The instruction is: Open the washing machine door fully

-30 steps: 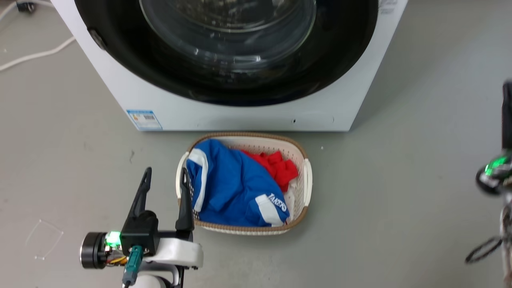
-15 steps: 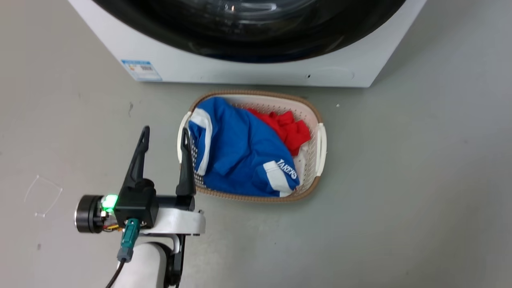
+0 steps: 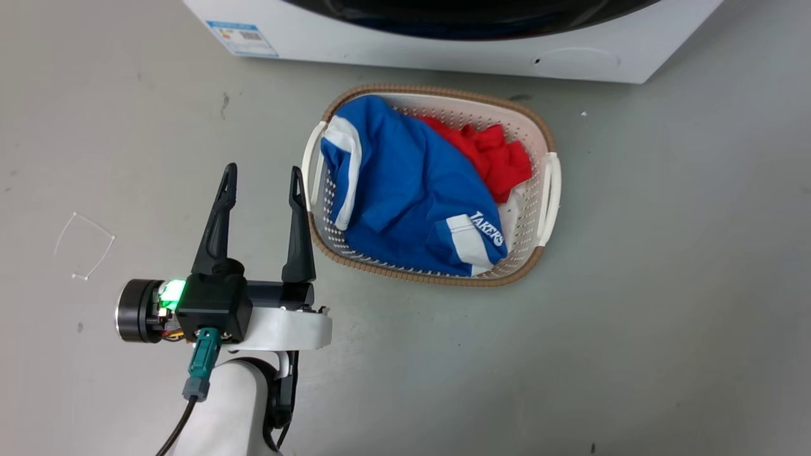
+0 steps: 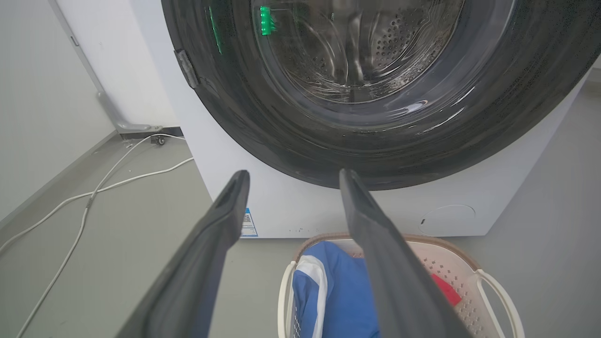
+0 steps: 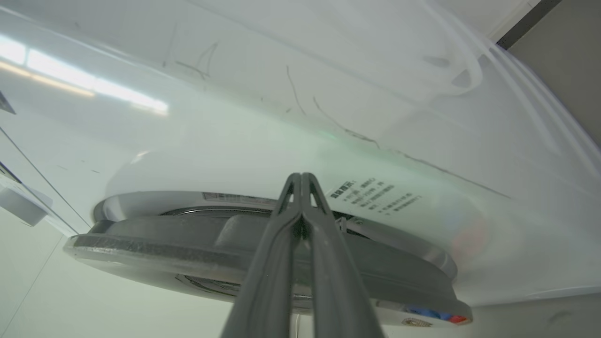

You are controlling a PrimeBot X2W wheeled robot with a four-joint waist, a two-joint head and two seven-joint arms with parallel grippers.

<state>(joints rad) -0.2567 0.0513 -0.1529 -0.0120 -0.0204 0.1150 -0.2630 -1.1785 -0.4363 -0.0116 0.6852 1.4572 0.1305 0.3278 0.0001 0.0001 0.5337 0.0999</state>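
The white washing machine (image 3: 443,47) runs along the top of the head view, with a sliver of its black washing machine door (image 3: 469,16) showing. My left gripper (image 3: 261,177) hangs open over the floor, left of the basket, holding nothing. In the left wrist view it (image 4: 295,173) points at the door (image 4: 281,136) and its glass bowl (image 4: 357,56) from a distance. My right gripper (image 5: 301,176) is shut, its fingers lying across the door's rim (image 5: 188,239), seen edge-on, with the tips at the machine's white front (image 5: 235,141). I cannot tell how far the door stands off.
A white wicker-rimmed basket (image 3: 545,133) sits on the grey floor in front of the machine, holding a blue garment (image 3: 405,190) and a red one (image 3: 500,158). White cables (image 4: 94,192) trail on the floor left of the machine, near a wall (image 4: 37,94).
The head camera has tilted down, so the machine and basket slid up the picture and the right arm left its right edge. The left gripper stays open in the same pose.
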